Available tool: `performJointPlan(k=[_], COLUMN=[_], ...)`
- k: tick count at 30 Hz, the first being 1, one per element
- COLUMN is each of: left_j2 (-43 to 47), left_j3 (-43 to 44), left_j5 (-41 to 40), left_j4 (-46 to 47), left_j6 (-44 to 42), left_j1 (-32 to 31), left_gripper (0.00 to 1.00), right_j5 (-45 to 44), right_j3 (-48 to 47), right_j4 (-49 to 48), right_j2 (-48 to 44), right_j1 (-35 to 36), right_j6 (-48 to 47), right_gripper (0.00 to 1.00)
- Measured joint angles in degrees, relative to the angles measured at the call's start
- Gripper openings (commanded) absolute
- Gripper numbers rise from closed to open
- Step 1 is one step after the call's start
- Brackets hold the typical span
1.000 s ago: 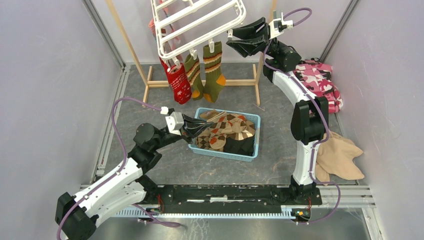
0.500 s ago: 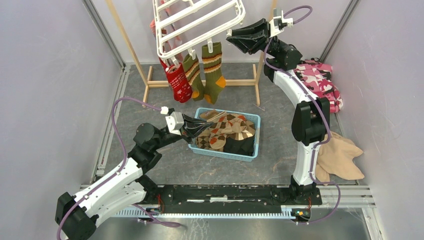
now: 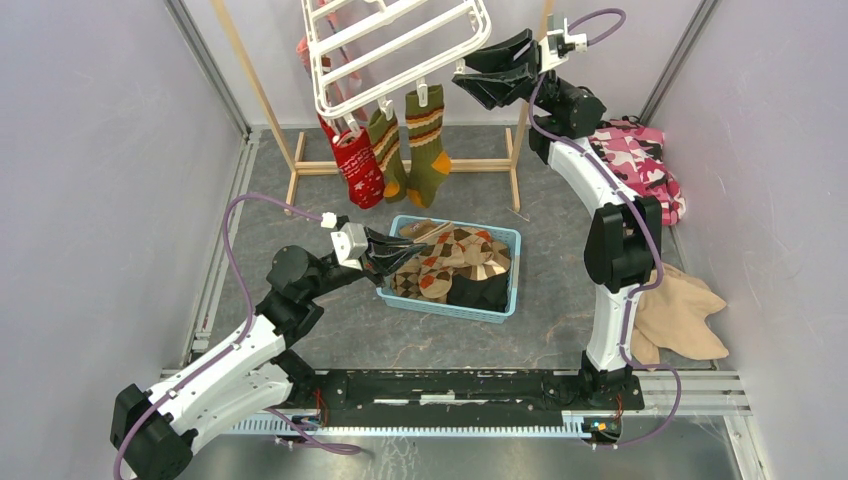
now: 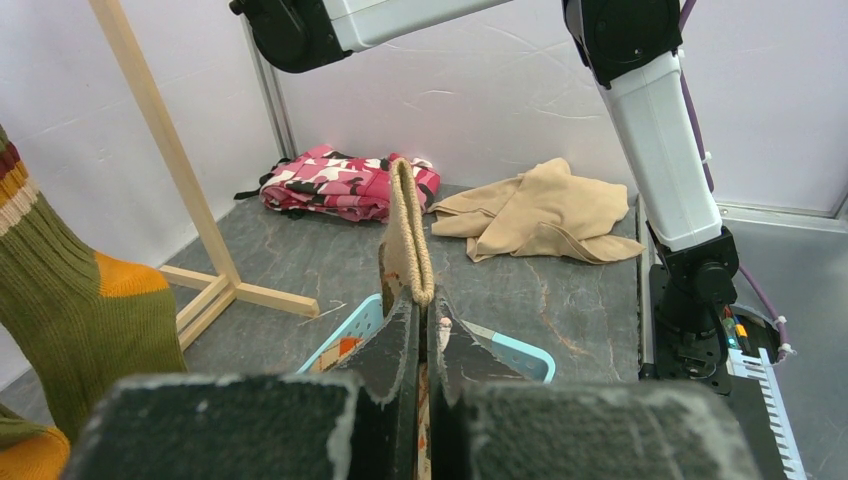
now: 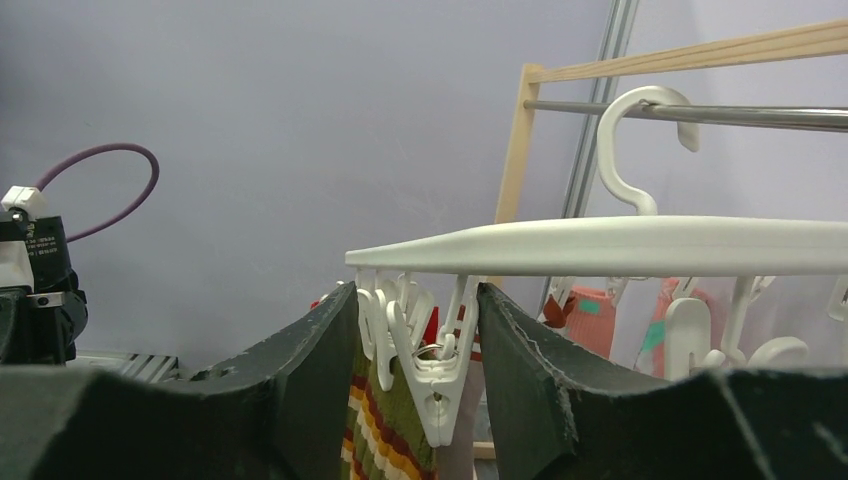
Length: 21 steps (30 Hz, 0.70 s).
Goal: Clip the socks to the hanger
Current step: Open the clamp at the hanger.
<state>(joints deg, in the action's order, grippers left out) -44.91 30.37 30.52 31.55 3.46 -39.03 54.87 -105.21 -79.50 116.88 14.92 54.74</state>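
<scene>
we see the left fingers point(image 4: 400, 345) pressed narrow on a tan sock point(image 4: 408, 235), pinching it near its ribbed cuff so that the cuff stands upright above the tips. they sit well above the left end of the light blue basket point(image 3: 516, 262), which rests near the middle of the grey table point(image 3: 340, 335). the basket holds a heap of socks point(image 3: 455, 265) — brown, tan and orange argyle, with something black at its near right corner.

the right fingers point(image 5: 310, 370) are raised at the far side and half open at the right end of the hanger point(image 3: 400, 40). 1 finger stands on each side of a white clip point(image 5: 435, 385) that dangles from the hanger's rim. we cannot tell whether either finger touches the clip.

the hanger hangs tilted inside the light wooden frame point(image 3: 262, 95), its near rim lower than its far one. 3 socks hang from clips along that near rim: a red sock point(image 3: 360, 168) on the left, an olive striped sock point(image 3: 388, 150) touching it, and an olive sock with an orange heel point(image 3: 428, 150) — the 1 nearest the right fingers.

a pink camouflage cloth point(image 3: 640, 160) lies at the far right of the table. a plain beige cloth point(image 3: 680, 315) lies nearer, just right of the right arm.
</scene>
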Motion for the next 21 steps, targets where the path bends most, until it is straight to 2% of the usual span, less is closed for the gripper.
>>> performJointPlan(k=[17, 21], left_j2=[0.02, 0.02], left_j3=[0.0, 0.0], left_j5=[0.0, 0.0], left_j4=[0.0, 0.0], left_j6=[0.0, 0.0], left_j1=[0.0, 0.0], left_gripper=[0.02, 0.02], right_j5=[-0.02, -0.04], right_j3=[0.0, 0.0], right_j4=[4.26, 5.03], right_j2=[0.0, -0.07], right_j1=[0.74, 0.74], right_j6=[-3.65, -4.17], right_gripper=[0.57, 0.61])
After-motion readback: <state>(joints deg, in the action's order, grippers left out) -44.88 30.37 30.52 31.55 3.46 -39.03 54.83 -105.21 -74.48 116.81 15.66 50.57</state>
